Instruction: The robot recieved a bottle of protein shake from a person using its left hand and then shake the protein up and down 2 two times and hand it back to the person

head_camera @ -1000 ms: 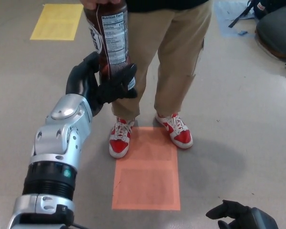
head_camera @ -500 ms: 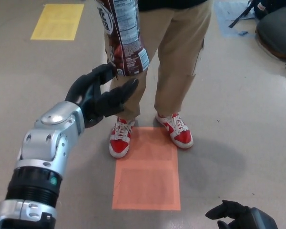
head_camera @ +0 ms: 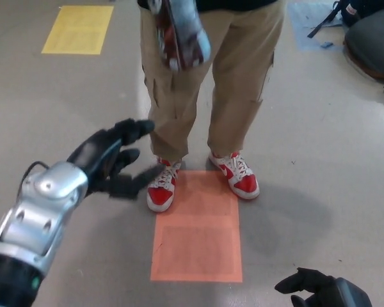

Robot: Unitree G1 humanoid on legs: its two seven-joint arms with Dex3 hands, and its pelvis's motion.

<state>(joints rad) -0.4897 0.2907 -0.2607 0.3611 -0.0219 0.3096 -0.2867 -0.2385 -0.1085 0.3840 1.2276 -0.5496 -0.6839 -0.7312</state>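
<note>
A: What is changing right now?

B: The protein shake bottle point(head_camera: 179, 35) is leaving the robot. A second ago the left hand point(head_camera: 112, 165) was gripping its lower end; half a second ago the fingers were already loosening below it; now the bottle is blurring with motion at the top of the head view, in front of the person's khaki trousers point(head_camera: 208, 77), and the robot is touching it nowhere. (The person's own hand is lying outside the picture, so who is gripping the bottle cannot be seen, though it is rising on the person's side.)

A: And the left hand?

B: It is hanging spread wide and holding nothing, thumb and two thick black fingers apart, and it is sitting lower and further to picture left than before, with the silver forearm point(head_camera: 35, 217) dropping away too.

A: Where is the bottle relative to it?

B: Well above it and to its right, clearly apart, tilting with its lower end toward picture right.

A: What does that mean for the task?

B: In my judgement the hand-back is finishing, with only the arm's retreat remaining.

A: The other hand?

B: The right hand point(head_camera: 320, 291) is resting at the bottom edge near the orange floor marking point(head_camera: 197, 236), fingers loosely curling on nothing.
</note>
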